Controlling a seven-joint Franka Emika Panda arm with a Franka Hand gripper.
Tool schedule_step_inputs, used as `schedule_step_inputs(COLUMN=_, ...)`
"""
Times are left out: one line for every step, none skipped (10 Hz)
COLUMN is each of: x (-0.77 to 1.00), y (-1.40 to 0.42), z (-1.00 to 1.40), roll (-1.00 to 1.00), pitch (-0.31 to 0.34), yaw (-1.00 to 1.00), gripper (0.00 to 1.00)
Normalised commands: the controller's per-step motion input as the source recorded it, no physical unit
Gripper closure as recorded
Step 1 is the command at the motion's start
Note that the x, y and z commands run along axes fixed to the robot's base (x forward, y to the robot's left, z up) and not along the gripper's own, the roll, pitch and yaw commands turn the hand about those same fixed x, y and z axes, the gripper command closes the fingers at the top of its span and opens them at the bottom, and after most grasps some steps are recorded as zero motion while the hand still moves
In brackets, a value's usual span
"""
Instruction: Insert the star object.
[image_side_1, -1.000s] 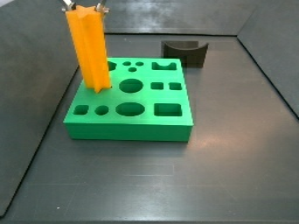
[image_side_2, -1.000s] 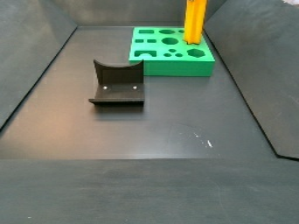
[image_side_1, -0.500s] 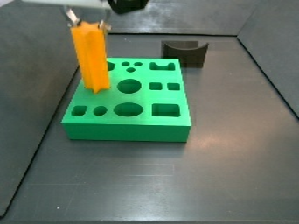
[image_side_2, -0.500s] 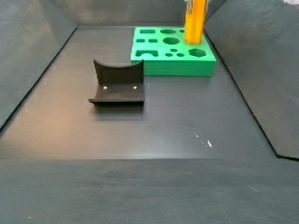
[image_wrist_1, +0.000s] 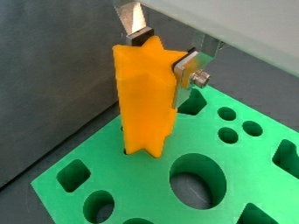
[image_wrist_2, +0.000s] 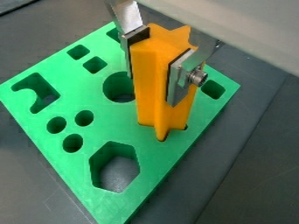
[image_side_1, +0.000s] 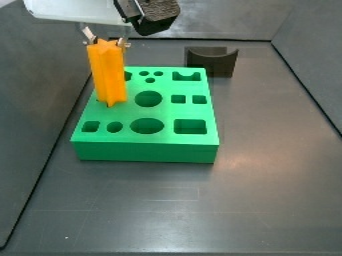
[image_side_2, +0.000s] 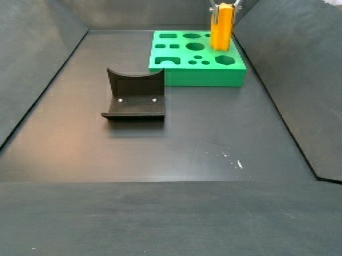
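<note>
The star object (image_side_1: 107, 72), a tall orange ridged peg, stands upright in a hole midway along one edge of the green block (image_side_1: 163, 143). My gripper (image_side_1: 103, 40) is shut on its top end. Both wrist views show the silver fingers (image_wrist_1: 184, 73) clamped on opposite sides of the peg (image_wrist_1: 146, 109), (image_wrist_2: 152, 101), with its lower end inside the block (image_wrist_2: 193, 149). My gripper also shows in the wrist views (image_wrist_1: 162, 54), (image_wrist_2: 158, 59). In a side view the peg (image_side_2: 222, 28) rises from the block (image_side_2: 201, 70) under my gripper (image_side_2: 222, 6).
The green block (image_wrist_1: 247, 171) has several other holes: round, square, hexagonal. A dark grey curved block (image_side_1: 211, 60) stands on the dark floor behind it, apart from it, and shows in both side views (image_side_2: 134, 95). Dark walls ring the floor.
My gripper has come down with the star object. The peg has sunk deeper into the block's hole, so less of it shows above the block.
</note>
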Motion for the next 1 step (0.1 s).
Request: schedule_step_inputs(x=0.00, y=0.00, z=0.00, roll=0.00, pitch=0.000, yaw=0.00, gripper=1.00)
